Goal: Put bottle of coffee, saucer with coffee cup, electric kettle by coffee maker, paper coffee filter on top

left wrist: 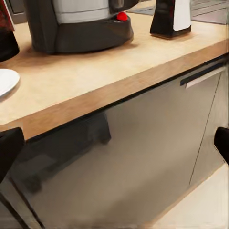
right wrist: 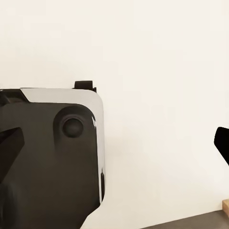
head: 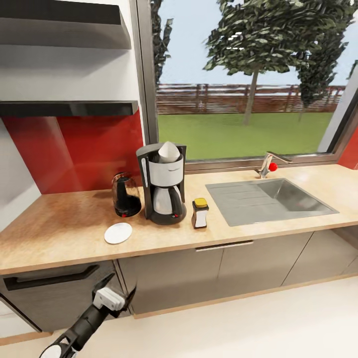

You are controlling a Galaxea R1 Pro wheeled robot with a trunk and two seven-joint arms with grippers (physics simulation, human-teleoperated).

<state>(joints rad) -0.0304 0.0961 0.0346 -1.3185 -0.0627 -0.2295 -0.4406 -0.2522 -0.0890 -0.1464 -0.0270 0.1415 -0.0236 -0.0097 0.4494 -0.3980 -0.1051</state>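
Note:
On the countertop (head: pixel 64 223) stands the coffee maker (head: pixel 163 186), with the paper coffee filter (head: pixel 169 151) as a white cone on top. The dark electric kettle (head: pixel 125 195) stands just left of it, and the bottle of coffee (head: pixel 200 213) just right of it. The white saucer (head: pixel 118 232) lies bare in front of the kettle. The coffee cup is out of view. My left gripper (head: pixel 117 293) hangs open below the counter edge, in front of the cabinet. The left wrist view shows the coffee maker's base (left wrist: pixel 81 28), the bottle (left wrist: pixel 171 16) and the saucer's rim (left wrist: pixel 5 81). My right gripper (right wrist: pixel 114 143) is open over pale floor.
An inset grey sink (head: pixel 268 199) with a faucet (head: pixel 268 165) lies right of the bottle. Grey cabinet fronts (left wrist: pixel 133 167) with a bar handle (left wrist: pixel 202 76) run under the counter. Two dark shelves (head: pixel 64 107) hang above the red backsplash. Part of the robot's black-and-white body (right wrist: pixel 47 157) is in the right wrist view.

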